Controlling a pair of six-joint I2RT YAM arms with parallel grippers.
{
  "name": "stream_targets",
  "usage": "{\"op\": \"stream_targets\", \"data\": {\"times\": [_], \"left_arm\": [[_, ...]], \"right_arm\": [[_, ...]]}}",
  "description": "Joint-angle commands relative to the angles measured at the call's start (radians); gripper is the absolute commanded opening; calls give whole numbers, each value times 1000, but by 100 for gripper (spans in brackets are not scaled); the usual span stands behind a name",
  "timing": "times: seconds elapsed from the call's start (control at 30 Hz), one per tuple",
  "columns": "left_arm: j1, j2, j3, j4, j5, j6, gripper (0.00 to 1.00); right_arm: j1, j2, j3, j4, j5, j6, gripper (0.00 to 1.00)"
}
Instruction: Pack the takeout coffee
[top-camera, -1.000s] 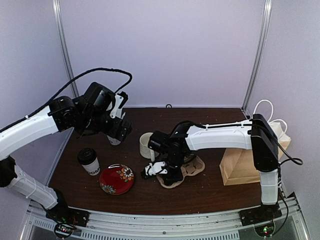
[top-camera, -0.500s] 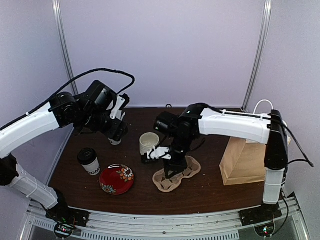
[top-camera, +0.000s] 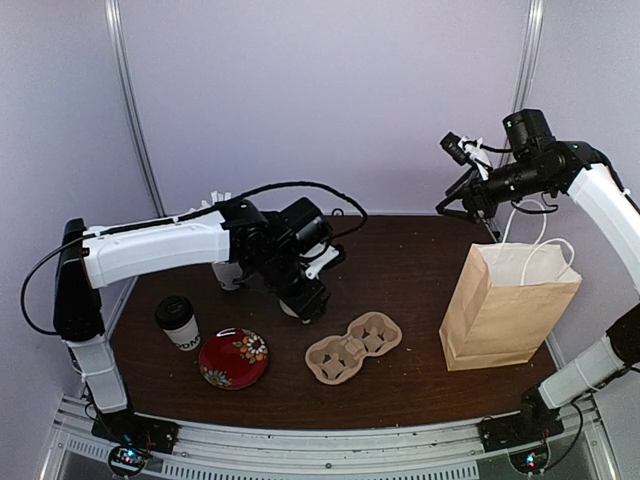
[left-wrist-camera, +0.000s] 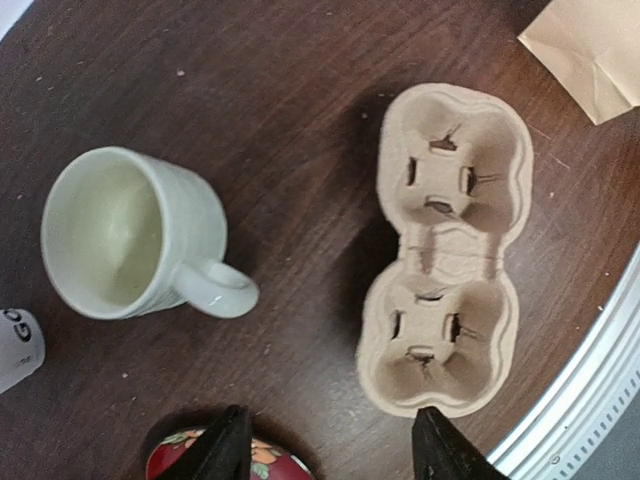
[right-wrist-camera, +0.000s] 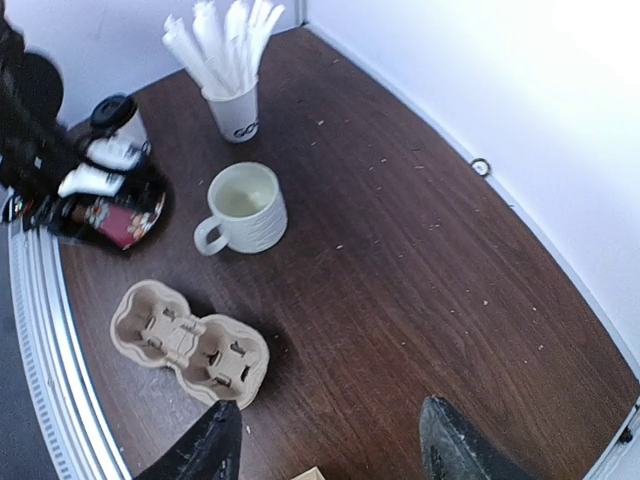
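takeout coffee stands upright and lidded, lower left on the counter, near the plate. left pincer and right pincer both gape, empty. best grip: cup wall below the lid, kept level.

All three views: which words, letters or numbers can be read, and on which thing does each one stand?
"OM": black letters on the takeout coffee cup, top view; the rest cannot be read.
"GO": on the cup of straws, left wrist view, cut by the picture's edge; blurred in the right wrist view.
Paper bag, mug, cup carrier, plate: no text seen.
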Motion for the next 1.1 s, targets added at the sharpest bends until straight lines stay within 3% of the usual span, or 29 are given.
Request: {"op": "stream_targets", "data": {"times": [0.0, 0.17, 0.33, 0.53, 0.73, 1.07], "left_arm": [[-31, 98, 126, -23, 110, 26, 58], [-65, 225, 247, -92, 128, 40, 61], [-69, 307, 303, -114, 149, 41, 57], [-83, 369, 343, -126, 164, 71, 63], [-94, 415, 386, -138, 133, 85, 52], [-109, 492, 470, -165, 83, 36, 53]], "right_arm": [[-97, -18, -16, 107, -115, 97, 66], [-119, -6, -6, 128, -99, 130, 67], [-118, -1, -25, 129, -94, 115, 68], [-118, 4, -54, 139, -111, 105, 68], [-118, 3, -69, 137, -123, 94, 68], [-118, 2, -83, 138, -128, 90, 68]]}}
